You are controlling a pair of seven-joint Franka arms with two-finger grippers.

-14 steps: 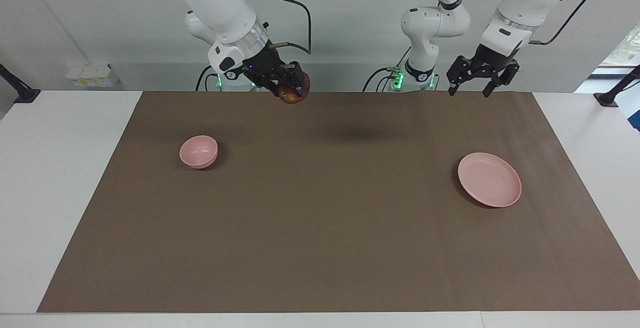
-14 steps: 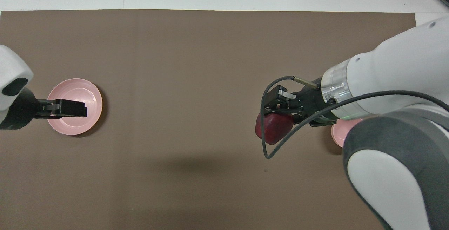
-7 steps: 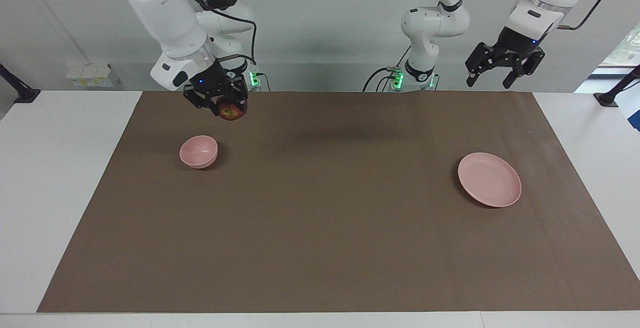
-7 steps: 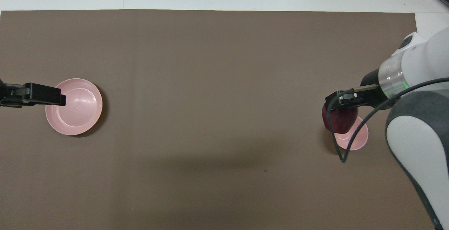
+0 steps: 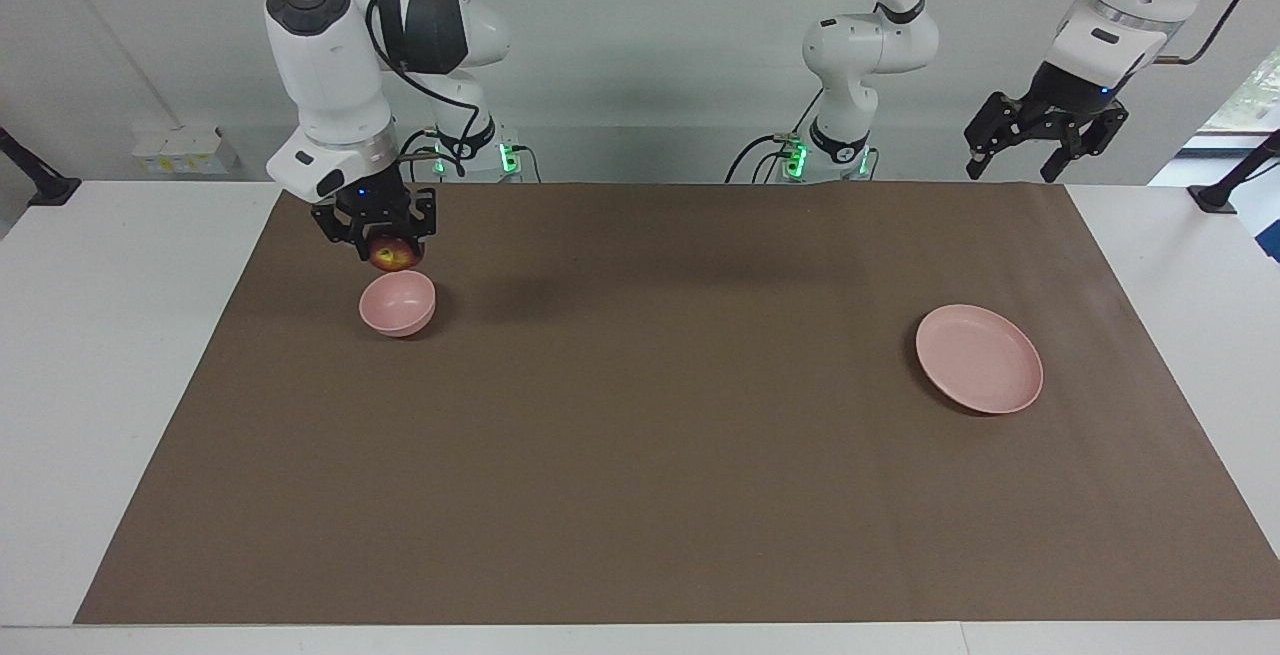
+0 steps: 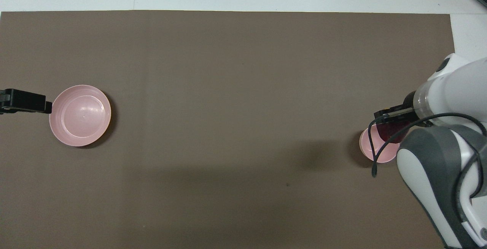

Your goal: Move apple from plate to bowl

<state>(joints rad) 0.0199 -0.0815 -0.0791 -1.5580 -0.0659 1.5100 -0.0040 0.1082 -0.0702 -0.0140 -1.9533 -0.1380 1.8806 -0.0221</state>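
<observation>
Right gripper (image 5: pixel 389 253) pinching apple (image 5: pixel 394 255), just above bowl (image 5: pixel 398 304), bowl holding nothing. Left gripper (image 5: pixel 1043 150) spread, raised, waiting; plate (image 5: pixel 979 358) bare.

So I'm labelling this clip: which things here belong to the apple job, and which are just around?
Part of the job:
- apple, held in the right gripper over the bowl
- bowl
- plate, bare

Just around:
- brown mat
- left gripper, jaws open, waiting raised at the left arm's end
</observation>
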